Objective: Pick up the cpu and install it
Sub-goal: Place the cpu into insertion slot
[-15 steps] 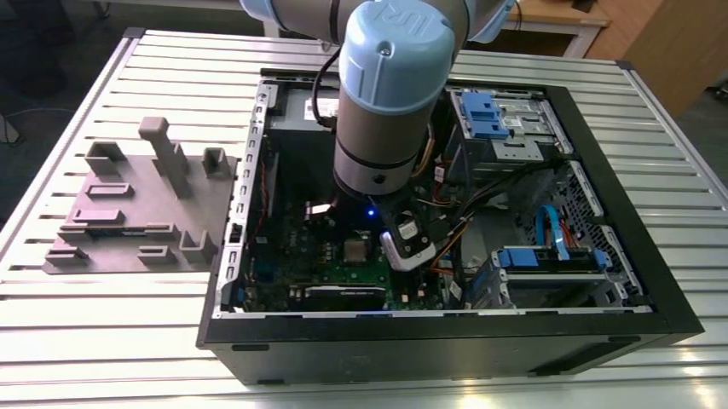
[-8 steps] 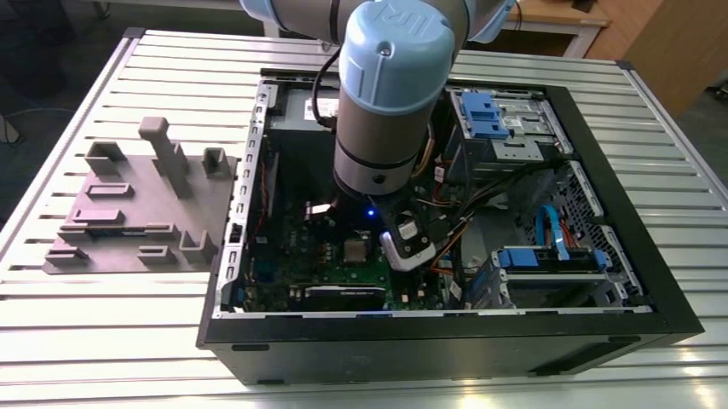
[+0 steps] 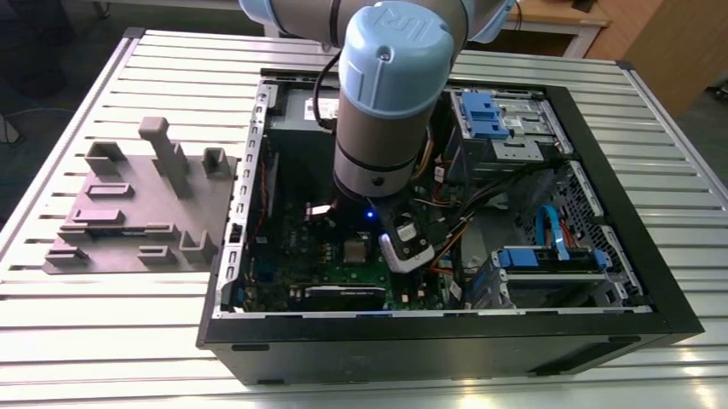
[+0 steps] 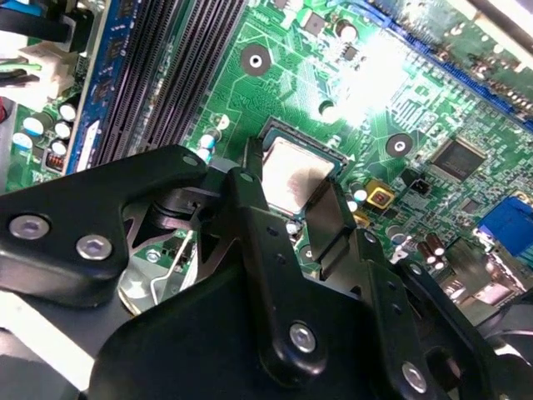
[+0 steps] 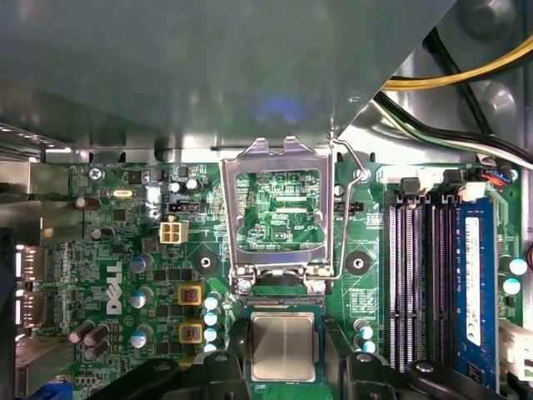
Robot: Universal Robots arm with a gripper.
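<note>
The cpu (image 5: 283, 343), a small square chip with a silver top, lies level within the socket on the green motherboard (image 5: 125, 250). In the second wrist view the cpu (image 4: 293, 167) shows between my black fingers (image 4: 250, 179), which stand at two opposite edges. My gripper (image 5: 283, 357) is part open around it, low over the board. The socket's metal frame (image 5: 230, 217) stands flipped open beside the chip, its lever (image 5: 347, 208) raised. In the exterior view the arm reaches down into the open computer case, and the gripper (image 3: 387, 249) hovers at the cpu (image 3: 356, 250).
Black memory slots (image 5: 416, 275) run alongside the socket. Cable bundles (image 3: 489, 198) and blue drive brackets (image 3: 546, 256) fill the case on the exterior view's right. A grey fixture plate (image 3: 136, 204) lies on the slatted table outside the case (image 3: 455, 336).
</note>
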